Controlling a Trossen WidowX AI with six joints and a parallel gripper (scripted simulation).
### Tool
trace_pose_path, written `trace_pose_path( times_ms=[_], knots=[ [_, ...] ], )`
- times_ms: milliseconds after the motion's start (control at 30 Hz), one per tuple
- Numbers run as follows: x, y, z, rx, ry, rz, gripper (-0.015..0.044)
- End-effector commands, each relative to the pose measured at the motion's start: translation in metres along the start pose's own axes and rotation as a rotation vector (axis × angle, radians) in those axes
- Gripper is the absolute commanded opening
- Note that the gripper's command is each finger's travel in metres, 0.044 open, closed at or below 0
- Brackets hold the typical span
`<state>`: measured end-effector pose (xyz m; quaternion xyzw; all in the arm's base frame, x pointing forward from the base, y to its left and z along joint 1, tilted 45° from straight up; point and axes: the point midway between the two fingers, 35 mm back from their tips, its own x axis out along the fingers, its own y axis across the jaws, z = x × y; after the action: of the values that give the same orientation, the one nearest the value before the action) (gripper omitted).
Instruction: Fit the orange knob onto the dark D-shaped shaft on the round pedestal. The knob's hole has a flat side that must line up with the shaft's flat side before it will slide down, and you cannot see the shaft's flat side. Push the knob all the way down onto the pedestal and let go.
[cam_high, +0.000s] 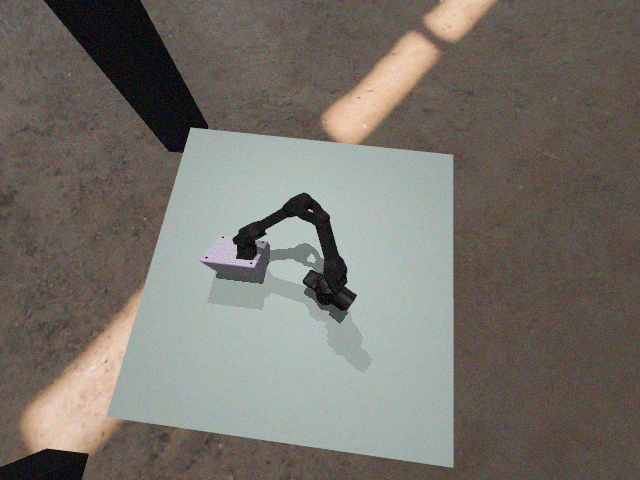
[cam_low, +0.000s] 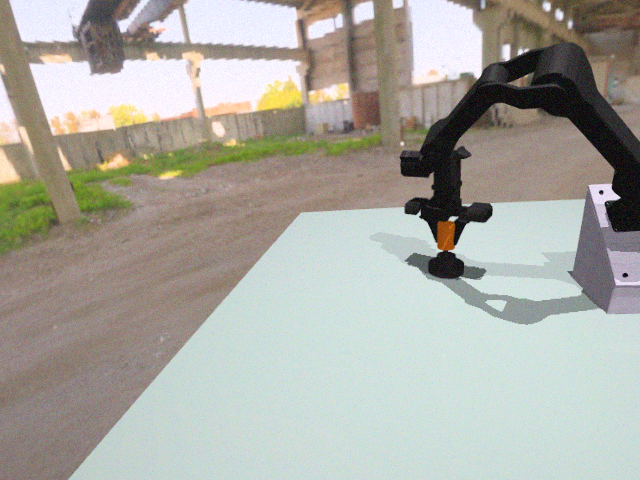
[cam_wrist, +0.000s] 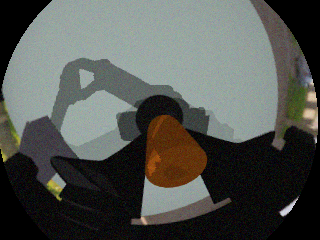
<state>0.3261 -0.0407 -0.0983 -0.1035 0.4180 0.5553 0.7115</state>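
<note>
Orange and upright, the cylindrical knob (cam_low: 446, 235) (cam_wrist: 175, 155) is clamped between the black fingers of the parallel-jaw gripper (cam_low: 446, 238) (cam_wrist: 166, 134), which points down. It sits directly above the round black pedestal (cam_low: 446, 266) (cam_wrist: 159, 107), its lower end clear of the pedestal's wide body. How far the shaft enters the knob cannot be told. Beneath, the pedestal stands on the pale green tabletop (cam_high: 392, 361) (cam_low: 330, 372) (cam_wrist: 200, 40).

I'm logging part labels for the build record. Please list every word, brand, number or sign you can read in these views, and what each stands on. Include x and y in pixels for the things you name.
None can be read in any view.
Orange cylindrical knob (cam_low: 445, 235) (cam_wrist: 175, 159): no lettering visible.
Round black pedestal (cam_low: 445, 266) (cam_wrist: 159, 106): no lettering visible.
Pale lilac base block (cam_high: 225, 250) (cam_low: 594, 258): dark dots only.
</note>
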Motion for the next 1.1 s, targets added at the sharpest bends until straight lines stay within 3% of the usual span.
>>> trace_pose_path(
  times_ms=[0,1067],
  knots=[
    [0.0007,0.0004,-0.0003,-0.095,-0.003,-0.001,0.0000],
    [0.0006,0.0007,0.0003,-0.095,-0.003,-0.001,0.0000]
  ],
)
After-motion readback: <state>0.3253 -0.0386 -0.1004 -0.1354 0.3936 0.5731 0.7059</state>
